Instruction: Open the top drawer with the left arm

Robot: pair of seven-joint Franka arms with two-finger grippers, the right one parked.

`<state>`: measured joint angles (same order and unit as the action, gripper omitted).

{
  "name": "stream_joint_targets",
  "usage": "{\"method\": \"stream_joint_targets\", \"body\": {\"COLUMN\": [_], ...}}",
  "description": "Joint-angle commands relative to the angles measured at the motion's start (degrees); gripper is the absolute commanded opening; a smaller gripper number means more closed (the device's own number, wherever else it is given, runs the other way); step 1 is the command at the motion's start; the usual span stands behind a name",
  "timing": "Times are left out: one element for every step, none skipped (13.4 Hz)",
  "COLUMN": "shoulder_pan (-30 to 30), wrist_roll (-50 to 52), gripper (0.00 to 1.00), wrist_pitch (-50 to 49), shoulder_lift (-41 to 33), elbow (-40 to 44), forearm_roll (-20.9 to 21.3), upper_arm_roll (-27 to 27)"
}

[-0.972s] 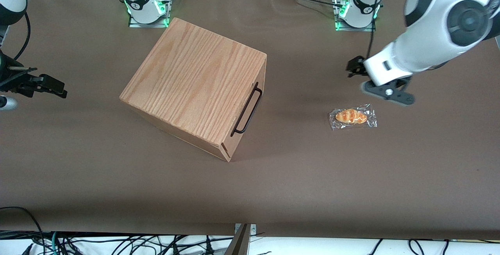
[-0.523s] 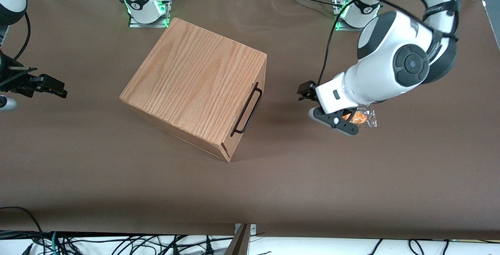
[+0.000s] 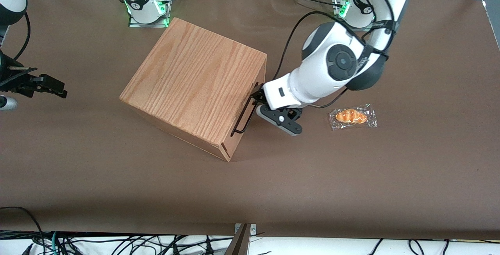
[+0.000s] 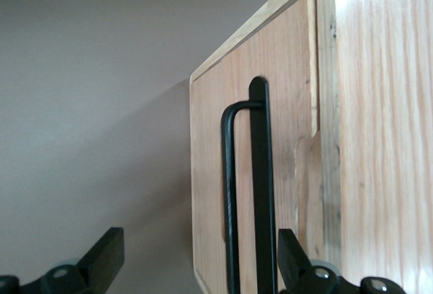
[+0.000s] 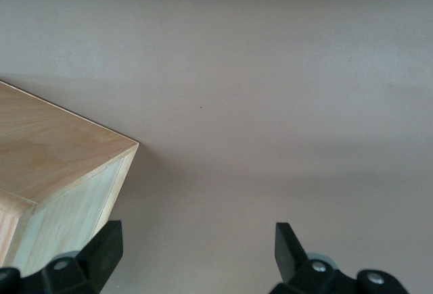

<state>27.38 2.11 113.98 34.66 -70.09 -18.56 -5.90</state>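
The oak-grain wooden box (image 3: 195, 81) stands mid-table. Its top drawer (image 3: 261, 76) is closed, flush with the box's face, and carries a long thin black wire handle (image 3: 245, 115). The white left arm (image 3: 336, 61) reaches down to that face. Its black gripper (image 3: 257, 99) is right at the handle, in front of the drawer. In the left wrist view the drawer front (image 4: 284, 105) and handle (image 4: 230, 192) fill only part of the frame. The gripper (image 4: 196, 267) is open, its fingers (image 4: 101, 260) wide apart with the handle bar between them, untouched.
A wrapped croissant (image 3: 352, 116) lies on the brown table (image 3: 351, 177) toward the working arm's end, beside the arm's wrist. The arm bases (image 3: 359, 5) stand at the table edge farthest from the front camera. The right wrist view shows a box corner (image 5: 61, 165).
The left arm has swung from the working arm's end of the table, over the croissant, to the box. Its gripper went from well clear of the box to straddling the drawer handle.
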Motion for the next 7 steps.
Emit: {"method": "stream_joint_targets", "body": {"shoulder_pan": [0.7,1.0,1.1,1.2,2.1,2.7,2.8], "wrist_roll": [-0.3,-0.3,-0.2,-0.3,-0.2,0.0,-0.1], "gripper": [1.00,1.00,1.00,1.00,1.00,1.00,1.00], "wrist_pitch": [3.0,3.7,3.9,4.3,4.5,4.7,4.7], "shoulder_lift": [1.5,2.2,2.5,3.0,3.4,3.7,3.8], "elbow": [0.1,0.1,0.1,0.1,0.1,0.0,0.0], "forearm_roll": [0.4,0.5,0.4,0.5,0.4,0.4,1.3], "upper_arm_roll": [0.7,0.7,0.7,0.7,0.7,0.8,0.9]}}
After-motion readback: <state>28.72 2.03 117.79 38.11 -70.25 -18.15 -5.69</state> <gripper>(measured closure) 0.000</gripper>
